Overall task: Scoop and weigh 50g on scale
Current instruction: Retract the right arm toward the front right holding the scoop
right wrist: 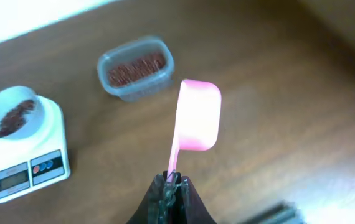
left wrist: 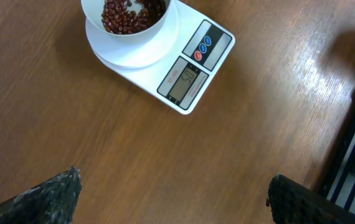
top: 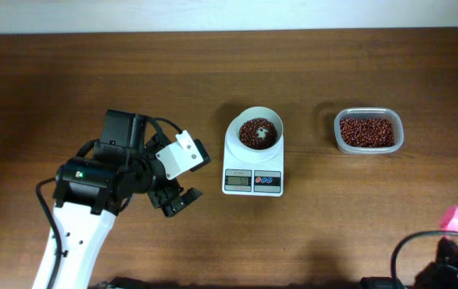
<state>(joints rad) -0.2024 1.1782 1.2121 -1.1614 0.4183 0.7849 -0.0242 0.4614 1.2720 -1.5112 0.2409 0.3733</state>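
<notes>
Scoop (right wrist: 197, 121) pinched by its handle in right gripper (right wrist: 172, 183); left gripper (top: 177, 201) spread, empty. Handle may twist.

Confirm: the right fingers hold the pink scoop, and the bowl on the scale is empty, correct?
Not empty: the overhead view shows the bowl on the scale holding beans. The right fingers do hold the pink scoop.
</notes>
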